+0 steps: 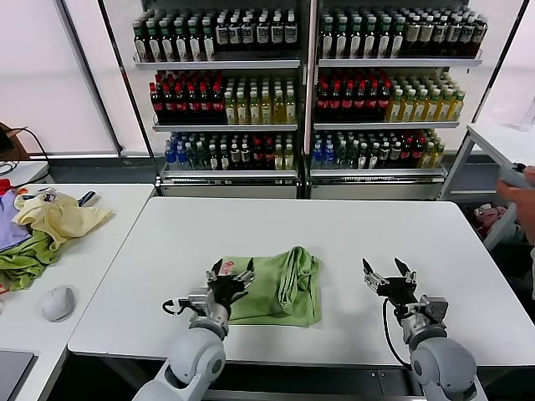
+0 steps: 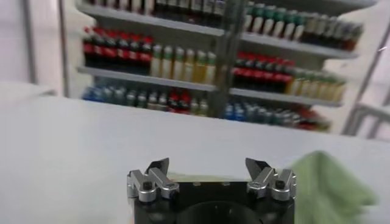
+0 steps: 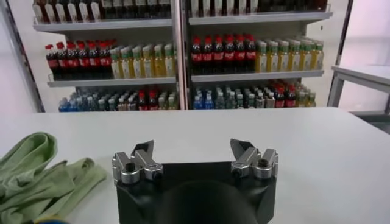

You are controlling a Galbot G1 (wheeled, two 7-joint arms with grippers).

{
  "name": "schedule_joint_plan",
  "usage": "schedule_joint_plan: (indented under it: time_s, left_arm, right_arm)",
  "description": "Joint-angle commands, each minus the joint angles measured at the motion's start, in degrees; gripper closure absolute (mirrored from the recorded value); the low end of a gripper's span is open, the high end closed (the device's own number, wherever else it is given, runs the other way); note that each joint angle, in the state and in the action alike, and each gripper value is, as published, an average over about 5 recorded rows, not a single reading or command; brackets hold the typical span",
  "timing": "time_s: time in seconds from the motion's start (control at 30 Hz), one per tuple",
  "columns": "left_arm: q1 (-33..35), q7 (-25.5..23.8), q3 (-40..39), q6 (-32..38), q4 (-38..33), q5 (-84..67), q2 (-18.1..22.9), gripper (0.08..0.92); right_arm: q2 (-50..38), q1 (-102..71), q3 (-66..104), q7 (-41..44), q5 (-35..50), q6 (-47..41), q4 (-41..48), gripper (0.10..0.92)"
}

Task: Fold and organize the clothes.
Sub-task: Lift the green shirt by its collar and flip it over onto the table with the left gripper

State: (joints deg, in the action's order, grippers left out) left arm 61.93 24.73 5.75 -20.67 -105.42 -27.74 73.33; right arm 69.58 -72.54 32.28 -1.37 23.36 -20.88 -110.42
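Light green, the polo shirt (image 1: 280,286) lies folded in a compact bundle on the white worktop (image 1: 334,230), near its front edge and in front of the drinks shelves (image 1: 305,79). The left gripper (image 1: 231,274) sits over the shirt's left edge, its fingers (image 2: 159,170) spread wide and holding nothing. Right of the shirt and well apart from it, the right gripper (image 1: 387,271) hovers above bare worktop, its fingers (image 3: 144,150) also wide open and empty.
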Motion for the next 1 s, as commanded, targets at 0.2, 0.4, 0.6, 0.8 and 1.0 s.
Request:
schedule_joint_plan:
  time_s: [0.2, 0.4, 0.6, 0.8, 1.0]
  left_arm:
    - [3.2, 4.2, 1.2, -4.9, 2.8, 9.0, -1.3, 0.177]
    - [2.3, 3.8, 0.3, -6.8, 3.7, 6.2, -0.5, 0.260]
    - [2.4, 2.9, 0.2, -8.1, 3.3, 1.7, -0.5, 0.432]
    - [2.6, 1.6, 1.3, -6.8, 2.5, -5.4, -0.6, 0.605]
    - [2.3, 0.9, 3.5, -4.6, 2.4, -14.8, -0.3, 0.778]
  right_arm:
    - [0.1, -0.3, 0.1, 0.0, -0.2, -0.1, -0.1, 0.203]
    - [0.0, -0.4, 0.3, -0.1, -0.2, -0.1, -0.5, 0.203]
    - [0.1, -0.3, 0.3, -0.1, -0.2, -0.2, -0.6, 0.203]
    - [0.2, 0.2, 0.2, -0.2, -0.1, -0.3, -0.5, 0.203]
    - [0.1, 0.6, 0.0, -0.2, 0.1, -0.3, -0.6, 0.203]
